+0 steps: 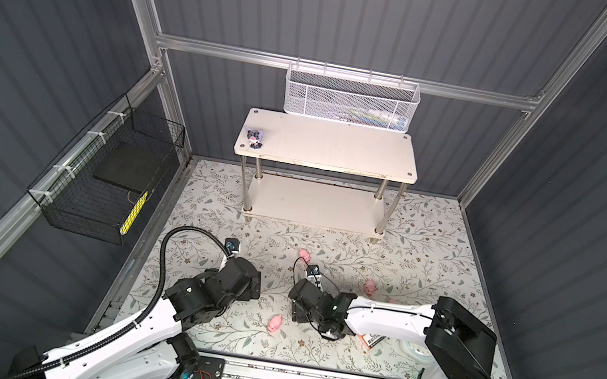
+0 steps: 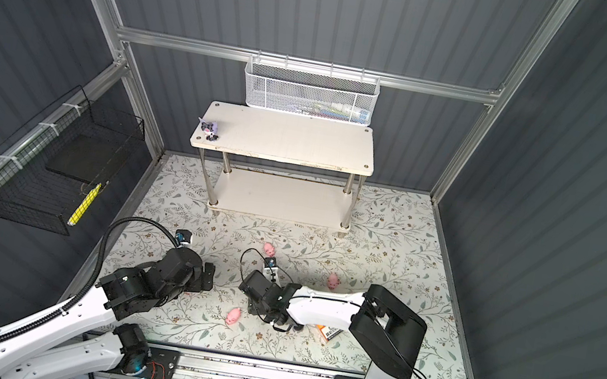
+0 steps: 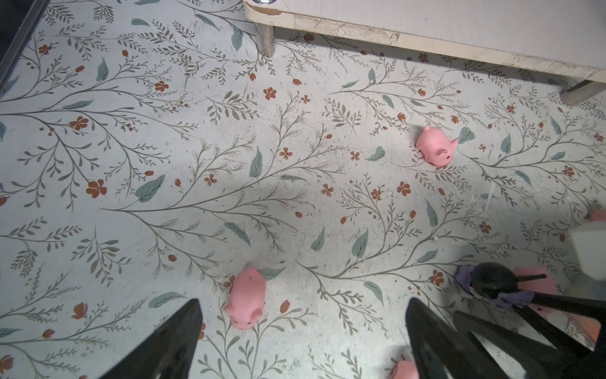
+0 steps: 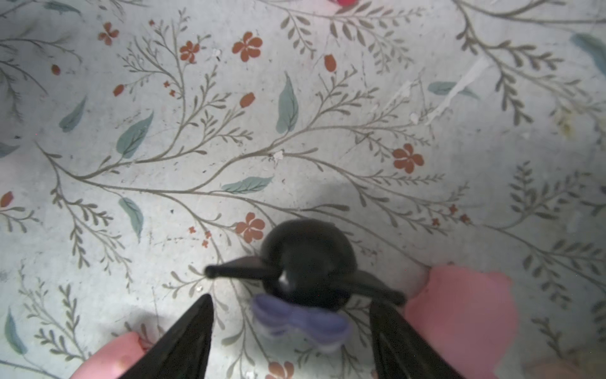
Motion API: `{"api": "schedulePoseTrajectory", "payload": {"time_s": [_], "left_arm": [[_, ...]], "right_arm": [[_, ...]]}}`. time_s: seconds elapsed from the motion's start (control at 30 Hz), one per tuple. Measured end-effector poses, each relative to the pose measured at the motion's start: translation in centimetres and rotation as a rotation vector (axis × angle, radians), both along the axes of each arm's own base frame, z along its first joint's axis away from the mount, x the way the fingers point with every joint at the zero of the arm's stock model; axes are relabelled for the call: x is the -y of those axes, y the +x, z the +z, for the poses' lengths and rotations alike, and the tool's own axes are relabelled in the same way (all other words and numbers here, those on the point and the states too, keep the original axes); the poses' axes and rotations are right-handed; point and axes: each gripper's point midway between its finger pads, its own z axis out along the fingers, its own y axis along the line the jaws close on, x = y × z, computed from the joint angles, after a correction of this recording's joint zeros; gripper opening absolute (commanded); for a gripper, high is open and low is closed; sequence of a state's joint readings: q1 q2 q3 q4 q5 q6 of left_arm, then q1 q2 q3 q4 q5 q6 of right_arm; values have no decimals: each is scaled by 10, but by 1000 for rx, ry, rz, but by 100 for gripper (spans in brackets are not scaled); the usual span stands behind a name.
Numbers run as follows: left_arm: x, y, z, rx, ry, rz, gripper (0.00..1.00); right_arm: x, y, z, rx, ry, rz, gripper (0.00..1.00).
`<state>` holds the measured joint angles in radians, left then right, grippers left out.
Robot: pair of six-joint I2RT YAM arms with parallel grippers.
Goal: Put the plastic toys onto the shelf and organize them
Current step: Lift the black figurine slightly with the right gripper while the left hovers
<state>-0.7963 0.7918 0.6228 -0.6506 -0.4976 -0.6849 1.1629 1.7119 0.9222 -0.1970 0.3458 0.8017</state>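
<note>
- Jaws spread wide on the left gripper, raised near a pink pig.
- Right gripper points down, jaws apart around the black-eared figurine.
- Barcode label unreadable.

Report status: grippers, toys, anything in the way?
Left gripper open, floor pig just ahead. Right gripper open, straddling black-eared figurine, not gripped. Second figurine on shelf top. Flanking pigs crowd right gripper.

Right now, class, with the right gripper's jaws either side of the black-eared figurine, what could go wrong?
Two pink pigs flank the right gripper: closing may pinch or shove one. The black-eared figurine has thin ears jutting sideways that could snag. The other figurine stands near the shelf's corner, easily knocked off.
</note>
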Motion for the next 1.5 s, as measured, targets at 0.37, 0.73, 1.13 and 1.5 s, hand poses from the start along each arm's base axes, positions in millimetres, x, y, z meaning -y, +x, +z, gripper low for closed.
{"api": "schedulePoseTrajectory", "payload": {"time_s": [0.37,0.73,1.13,1.5], "left_arm": [[-3,-3,8,25,-26,1,96],[-5,-4,8,24,-24,1,96],[-5,-5,7,17,-17,1,95],[-4,-2,9,14,-6,5,95]], "right_arm": [[5,9,8,108,9,-36,73],[4,17,12,167,35,-55,70],[4,20,0,176,2,-52,67],[0,24,3,184,9,-55,59]]}}
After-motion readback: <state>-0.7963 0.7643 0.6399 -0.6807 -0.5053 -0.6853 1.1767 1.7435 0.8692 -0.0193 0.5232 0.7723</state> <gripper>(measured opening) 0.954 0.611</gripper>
